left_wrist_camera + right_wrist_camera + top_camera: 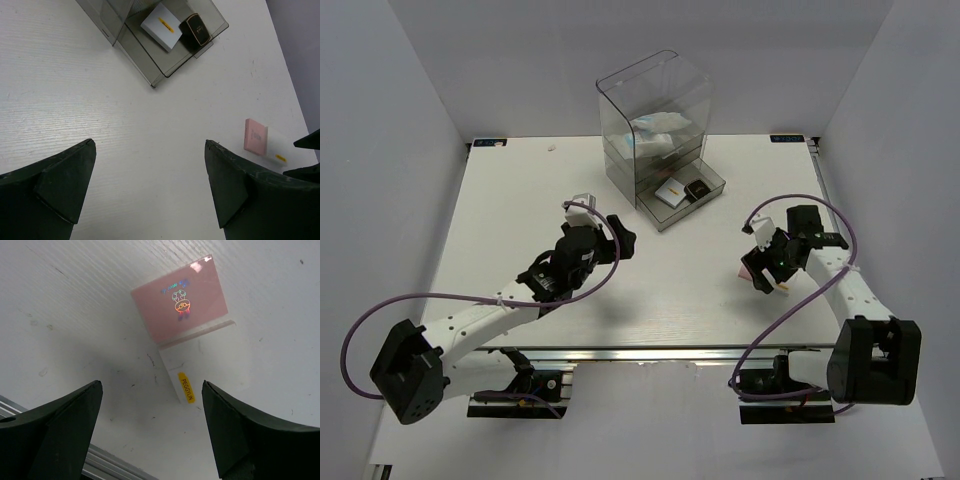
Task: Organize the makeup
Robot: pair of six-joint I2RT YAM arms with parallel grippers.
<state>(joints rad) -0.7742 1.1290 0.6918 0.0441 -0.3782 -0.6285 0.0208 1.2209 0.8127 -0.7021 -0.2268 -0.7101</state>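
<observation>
A pink square palette (180, 297) lies on the table, overlapping a white pad with a yellow label (182, 377). My right gripper (151, 390) is open and empty just above them; in the top view it (765, 270) hovers beside the palette (747, 268). My left gripper (150, 145) is open and empty over bare table, left of centre in the top view (595, 215). A black compact (196, 31) and another white pad with a yellow label (160, 25) lie in the pulled-out drawer (150, 65). White packets with blue print (655, 135) lie inside the box.
The tall clear plastic drawer box (650, 100) stands at the back centre, its bottom drawer (710, 195) pulled out toward the arms. The table's metal front rail (100, 465) runs close below the right gripper. White walls enclose the table on three sides.
</observation>
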